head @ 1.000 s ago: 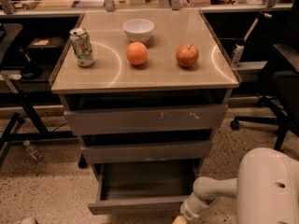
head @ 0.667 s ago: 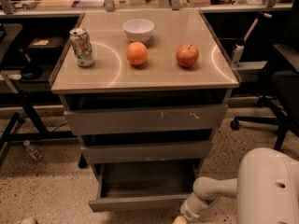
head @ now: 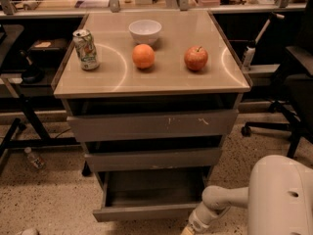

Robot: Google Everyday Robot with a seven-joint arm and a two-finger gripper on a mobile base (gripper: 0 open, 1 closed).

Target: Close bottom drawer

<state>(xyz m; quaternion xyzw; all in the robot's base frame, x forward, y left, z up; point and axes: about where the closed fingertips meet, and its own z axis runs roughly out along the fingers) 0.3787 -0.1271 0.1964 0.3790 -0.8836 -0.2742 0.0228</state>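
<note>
The bottom drawer (head: 146, 212) is the lowest of three grey-brown drawers in the cabinet. It stands pulled out, and its wood-grain floor (head: 156, 187) shows from above. My gripper (head: 188, 229) is at the lower edge of the view, just below the drawer's front near its right corner and low by the floor. Only its top shows. My white forearm (head: 222, 198) reaches to it from the right.
The middle drawer (head: 151, 159) and top drawer (head: 151, 125) stick out slightly. On the cabinet top stand a can (head: 86, 49), a white bowl (head: 145, 31), an orange (head: 143, 56) and an apple (head: 195, 58). An office chair (head: 293, 82) stands right. A bottle (head: 34, 158) lies left on the floor.
</note>
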